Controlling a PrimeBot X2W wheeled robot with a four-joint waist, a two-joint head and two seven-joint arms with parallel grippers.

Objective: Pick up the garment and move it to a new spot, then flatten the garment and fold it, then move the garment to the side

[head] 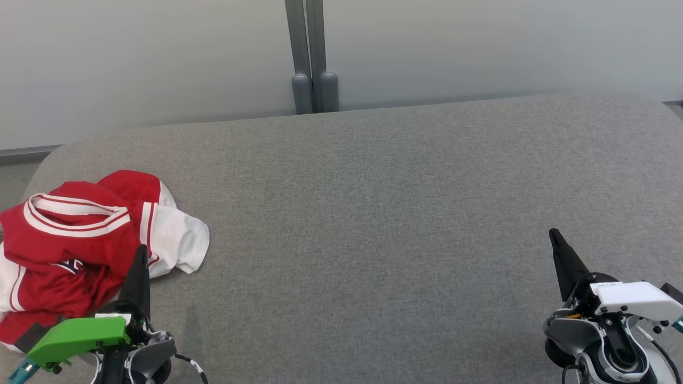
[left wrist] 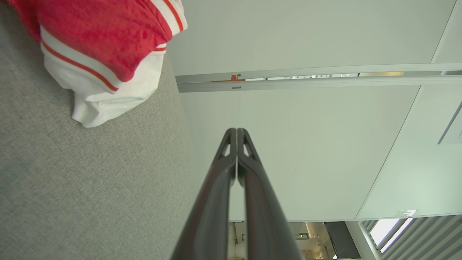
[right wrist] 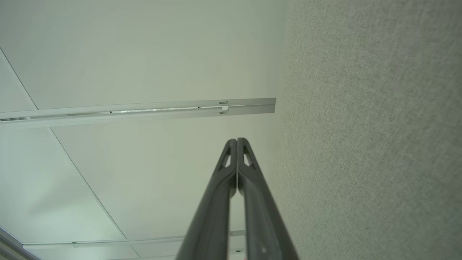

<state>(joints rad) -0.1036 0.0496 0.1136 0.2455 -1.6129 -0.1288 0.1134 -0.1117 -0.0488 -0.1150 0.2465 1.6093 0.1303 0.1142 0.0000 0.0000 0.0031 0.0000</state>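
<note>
A crumpled red garment (head: pixel 74 245) with white sleeves and white striped trim lies bunched at the left end of the grey fabric surface (head: pixel 373 240). In the left wrist view a white sleeve of the garment (left wrist: pixel 104 57) shows at the top left. My left gripper (head: pixel 142 250) sits at the lower left, its dark fingers closed together and empty, with the tip in front of the garment's near right edge. My right gripper (head: pixel 553 233) rests at the lower right, far from the garment, fingers pressed together with nothing held. Both wrist views show the fingertips (left wrist: pixel 236 130) (right wrist: pixel 236 140) touching.
A pale wall panel (head: pixel 480 48) with a grey vertical post (head: pixel 311 53) stands just behind the surface's far edge. The wide middle and right of the grey surface lie bare. The surface's rounded left corner (head: pixel 48 160) is close behind the garment.
</note>
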